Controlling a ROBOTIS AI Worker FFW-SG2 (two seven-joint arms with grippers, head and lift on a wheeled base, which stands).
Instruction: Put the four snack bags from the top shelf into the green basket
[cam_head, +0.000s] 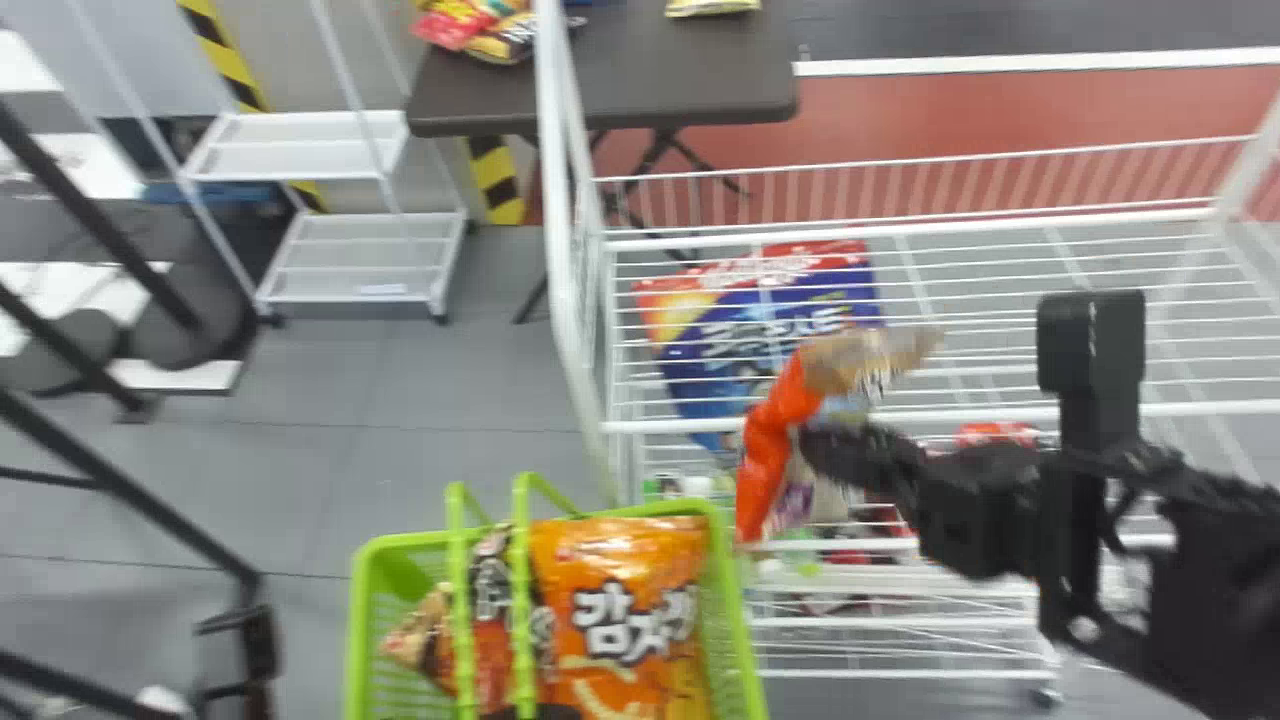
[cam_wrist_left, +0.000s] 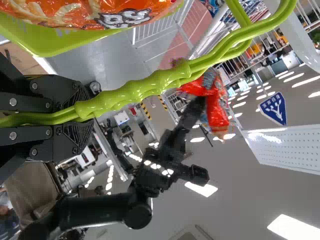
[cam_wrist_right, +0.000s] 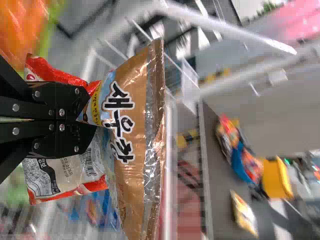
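Observation:
In the head view my right gripper (cam_head: 835, 450) is over the front of the white rack, right of the green basket (cam_head: 735, 620), shut on a red-and-brown snack bag (cam_head: 770, 450). The right wrist view has my right gripper (cam_wrist_right: 90, 117) pinching this bag (cam_wrist_right: 135, 130), which is creased and hangs past both sides of the fingers. An orange bag (cam_head: 620, 610) and a dark-and-red bag (cam_head: 490, 610) lie in the basket. My left gripper (cam_wrist_left: 82, 112) is shut on the basket's twin green handles (cam_wrist_left: 135, 92). A large blue-and-red bag (cam_head: 760, 330) shows through the rack's wires.
The rack's white side frame (cam_head: 570, 250) rises behind the basket. More packages (cam_head: 690, 487) lie on the lower levels. Beyond the rack stand a dark table (cam_head: 650, 90) with snacks and a small white shelf unit (cam_head: 300, 150).

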